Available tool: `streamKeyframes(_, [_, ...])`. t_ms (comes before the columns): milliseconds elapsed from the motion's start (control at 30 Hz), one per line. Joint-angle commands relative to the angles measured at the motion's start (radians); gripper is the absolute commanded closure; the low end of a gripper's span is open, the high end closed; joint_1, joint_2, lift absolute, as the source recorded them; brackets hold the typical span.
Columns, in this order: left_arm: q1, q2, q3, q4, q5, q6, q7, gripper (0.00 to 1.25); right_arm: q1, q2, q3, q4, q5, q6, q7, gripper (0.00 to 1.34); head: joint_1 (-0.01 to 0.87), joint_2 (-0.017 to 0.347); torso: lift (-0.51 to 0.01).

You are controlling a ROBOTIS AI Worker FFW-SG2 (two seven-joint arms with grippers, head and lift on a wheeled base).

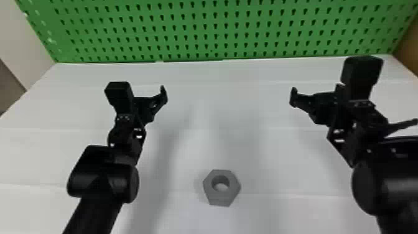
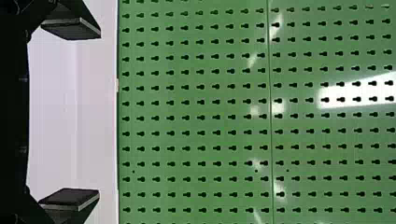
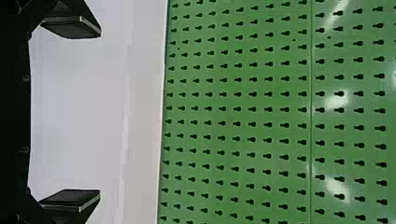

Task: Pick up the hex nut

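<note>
Hex nut (image 1: pixel 221 199): lying flat with its hole facing up on the white counter (image 1: pixel 264 161), close to the bottom edge of my head view, between the two grippers sideways and nearer the robot than either; nothing touches it.
Left gripper (image 2: pixel 93 113): raised over the counter, its jaws wide apart with nothing between them, pointing toward the green pegboard (image 1: pixel 202 34).
Right gripper (image 3: pixel 93 113): the same pose on its own side, jaws well spread and empty, also aimed at the pegboard rather than down.
Step at the hex nut: I judge this to be the very start, with the approach still to be made and no grasp begun.
Choice of gripper: either looks workable to me; the left gripper seems a touch closer across the counter (the task doesn't say which, so I'd settle that first).
Next move over the counter: I need to draw one gripper back toward the robot, tip it downward and line its open jaws up above the hex nut.
Grip on the hex nut: I'd want the jaws on two opposite flats, since closing on corners could twist it or make it skid, and then a straight lift.
</note>
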Motion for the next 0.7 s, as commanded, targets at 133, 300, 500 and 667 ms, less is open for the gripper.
streamKeyframes(133, [0.001,0.0,0.0,0.0,-0.001,0.0,0.0,0.09,-0.042,-0.02,0.029,-0.055,0.007,0.164,0.024,0.09,0.785,0.149,-0.086])
streamKeyframes(300, [0.001,0.0,0.002,0.0,-0.001,0.0,0.0,0.09,-0.071,-0.024,0.049,-0.078,0.016,0.264,0.058,0.09,0.785,0.149,-0.086])
streamKeyframes(500, [0.001,0.0,0.0,0.0,-0.001,0.0,0.0,0.09,-0.114,-0.026,0.075,-0.118,0.048,0.429,0.099,0.09,0.785,0.149,-0.086])
streamKeyframes(667, [0.001,0.0,0.002,0.0,-0.001,0.0,0.0,0.09,-0.146,-0.03,0.094,-0.142,0.045,0.538,0.103,0.09,0.785,0.149,-0.086])
